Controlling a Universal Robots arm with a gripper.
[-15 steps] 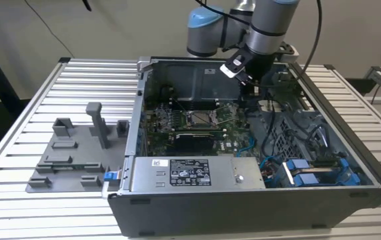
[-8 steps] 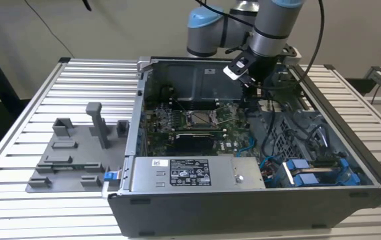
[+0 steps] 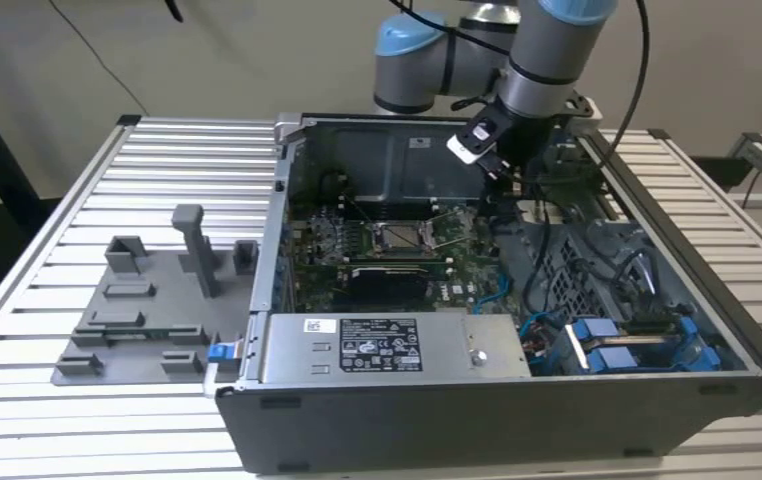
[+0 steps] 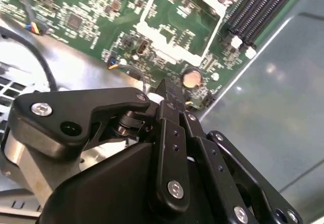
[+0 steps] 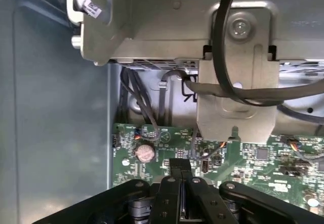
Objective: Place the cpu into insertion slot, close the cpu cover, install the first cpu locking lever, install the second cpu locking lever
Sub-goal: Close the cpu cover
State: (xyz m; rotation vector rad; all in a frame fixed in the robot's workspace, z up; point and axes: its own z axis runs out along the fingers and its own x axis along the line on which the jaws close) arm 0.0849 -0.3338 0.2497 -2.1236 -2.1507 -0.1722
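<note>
Jaws look pressed together in both wrist views, w/ nothing visible btwn them, so I read them as empty. They hang low inside the PC case, which sits on the slatted tabletop. The arm reaches down at the case's far corner, on the exterior view's right.

Below the jaws is the green motherboard, at its edge by the bare case wall. The insertion slot is mid-board, well apart from the jaws toward the exterior view's left. It's a small square w/ a silvery rim and a darker middle. I can't tell whether the cpu is seated there or the cover is down, so my guess is I'm btwn steps, not mid-placement.

Any work at the slot calls for travel across the board, keeping clear of the black cable looped over the metal bracket. Closest to the jaws is a coin cell, just beside them, not touching.
</note>
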